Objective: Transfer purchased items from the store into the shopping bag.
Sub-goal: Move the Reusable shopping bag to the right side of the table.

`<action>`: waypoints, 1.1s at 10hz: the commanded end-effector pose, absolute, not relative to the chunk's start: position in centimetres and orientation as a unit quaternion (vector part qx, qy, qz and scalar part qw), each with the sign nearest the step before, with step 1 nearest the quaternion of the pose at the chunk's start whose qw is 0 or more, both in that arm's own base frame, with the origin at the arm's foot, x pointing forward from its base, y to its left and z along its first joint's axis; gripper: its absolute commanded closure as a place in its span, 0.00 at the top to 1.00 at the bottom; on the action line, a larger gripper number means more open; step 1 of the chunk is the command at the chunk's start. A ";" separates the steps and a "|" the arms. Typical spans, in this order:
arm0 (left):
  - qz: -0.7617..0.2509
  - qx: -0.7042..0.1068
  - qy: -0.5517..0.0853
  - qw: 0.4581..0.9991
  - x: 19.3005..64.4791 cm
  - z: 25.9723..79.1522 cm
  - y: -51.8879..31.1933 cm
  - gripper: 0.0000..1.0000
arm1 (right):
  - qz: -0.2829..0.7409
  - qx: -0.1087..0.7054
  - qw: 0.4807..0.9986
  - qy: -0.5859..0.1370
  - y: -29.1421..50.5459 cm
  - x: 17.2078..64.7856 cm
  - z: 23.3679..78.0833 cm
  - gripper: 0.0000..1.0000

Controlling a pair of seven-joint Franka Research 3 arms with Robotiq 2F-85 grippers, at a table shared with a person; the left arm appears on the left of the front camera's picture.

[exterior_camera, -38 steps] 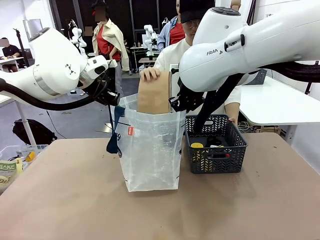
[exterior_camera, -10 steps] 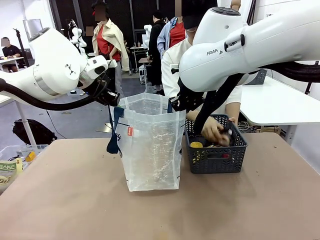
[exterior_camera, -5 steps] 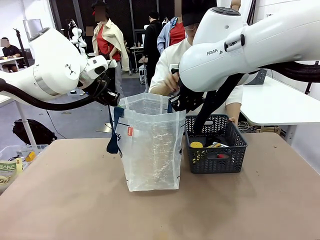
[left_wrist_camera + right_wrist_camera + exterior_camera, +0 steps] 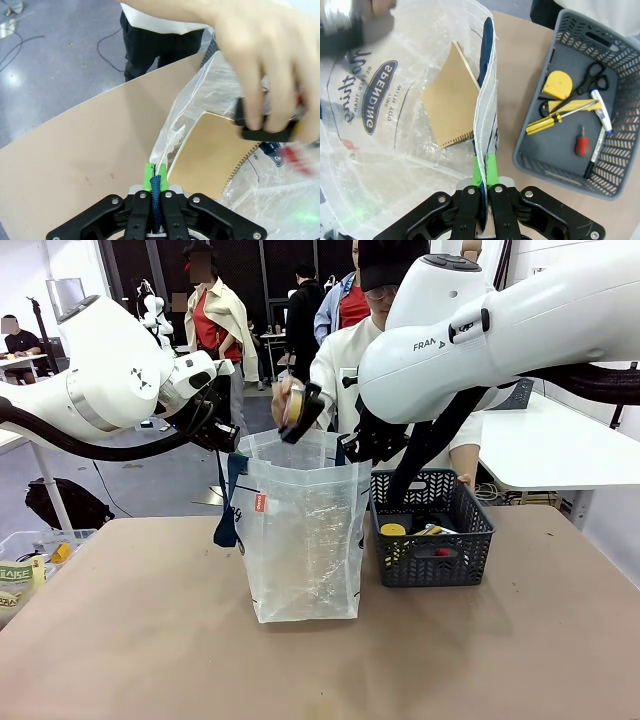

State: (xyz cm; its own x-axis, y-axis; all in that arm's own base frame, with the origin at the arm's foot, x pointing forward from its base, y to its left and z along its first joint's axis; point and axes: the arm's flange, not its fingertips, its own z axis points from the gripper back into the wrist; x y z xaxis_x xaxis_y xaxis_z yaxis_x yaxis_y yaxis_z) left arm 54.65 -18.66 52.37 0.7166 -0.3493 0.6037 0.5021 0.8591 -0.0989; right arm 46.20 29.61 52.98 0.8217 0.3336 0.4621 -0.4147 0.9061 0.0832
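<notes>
Front view: your left gripper (image 4: 228,440) and right gripper (image 4: 350,448) pinch opposite rims of the clear bag (image 4: 300,540), which stands open on the table (image 4: 140,640); a person's hand (image 4: 288,392) holds a dark item (image 4: 300,405) above its mouth; the basket (image 4: 432,565) sits just beside the bag.
Left wrist view: your pads (image 4: 148,175) clamp the blue strap (image 4: 156,197); a tan notebook (image 4: 210,155) lies inside the bag.
Right wrist view: jaws closed on the bag's rim; a tape measure (image 4: 556,84), scissors (image 4: 592,80), a screwdriver (image 4: 555,122) and a red item (image 4: 581,146) lie in the basket.
</notes>
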 end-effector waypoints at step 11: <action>-0.225 -0.128 -0.302 0.917 54.4 52.6 -18.4 0.00 | 0.201 0.097 0.948 -0.225 29.4 46.2 53.0 0.00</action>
